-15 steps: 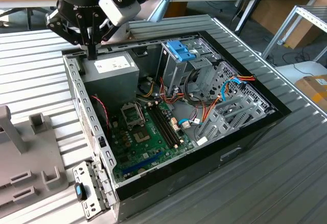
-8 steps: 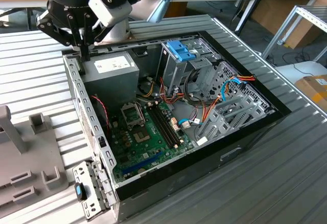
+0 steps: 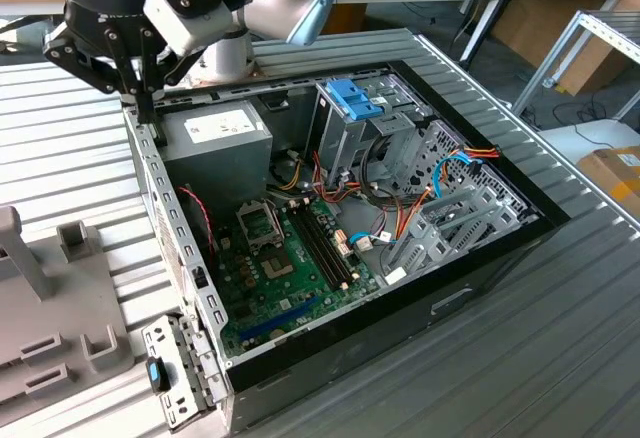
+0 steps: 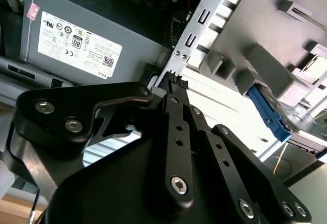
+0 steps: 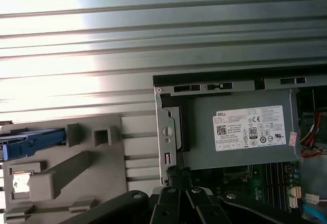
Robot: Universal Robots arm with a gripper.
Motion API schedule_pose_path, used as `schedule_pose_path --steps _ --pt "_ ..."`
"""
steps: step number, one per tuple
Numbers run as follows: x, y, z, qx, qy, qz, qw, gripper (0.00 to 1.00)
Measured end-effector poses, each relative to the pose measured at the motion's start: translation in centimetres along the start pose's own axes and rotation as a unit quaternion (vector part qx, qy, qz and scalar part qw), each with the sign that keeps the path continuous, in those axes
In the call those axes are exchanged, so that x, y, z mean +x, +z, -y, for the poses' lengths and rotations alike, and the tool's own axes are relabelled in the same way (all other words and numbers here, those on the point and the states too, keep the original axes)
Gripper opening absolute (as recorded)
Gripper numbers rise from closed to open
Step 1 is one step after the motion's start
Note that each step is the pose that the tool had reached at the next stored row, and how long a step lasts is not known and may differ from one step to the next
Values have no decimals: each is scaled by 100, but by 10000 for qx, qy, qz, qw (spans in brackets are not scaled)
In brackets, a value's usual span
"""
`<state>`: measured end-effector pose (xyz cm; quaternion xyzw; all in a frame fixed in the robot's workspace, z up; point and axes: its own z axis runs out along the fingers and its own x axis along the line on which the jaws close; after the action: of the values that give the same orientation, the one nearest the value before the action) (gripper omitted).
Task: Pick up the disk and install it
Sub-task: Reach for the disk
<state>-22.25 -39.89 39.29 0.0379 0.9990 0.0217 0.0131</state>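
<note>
Gripper (image 3: 146, 108) pressed together and empty, hanging at the open computer case's (image 3: 400, 330) corner by the power supply (image 3: 215, 143), disk (image 5: 30, 142) lying apart on the grey fixture (image 5: 97, 183).

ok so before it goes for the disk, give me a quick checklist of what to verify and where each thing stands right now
1. Hand empty: ok, it carries nothing.
2. Hand open for a grasp: not ok, it is shut.
3. Disk reachable: ok, it lies on the grey fixture outside the case, blue rail showing.
4. Hand above the disk: not ok, it hangs at the case wall beside the power supply.
5. Bay in the drive cage free: cannot tell.
</note>
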Motion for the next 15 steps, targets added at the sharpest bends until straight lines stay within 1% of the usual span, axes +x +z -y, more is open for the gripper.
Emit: schedule_pose_path --steps 2,5,10,15 --pt "42 -1 3 0 0 0 10000 11" --pt "144 -4 11 0 -1 0 10000 11" --pt "246 -6 19 1 0 0 10000 11" --pt "435 -10 33 3 0 0 10000 11"
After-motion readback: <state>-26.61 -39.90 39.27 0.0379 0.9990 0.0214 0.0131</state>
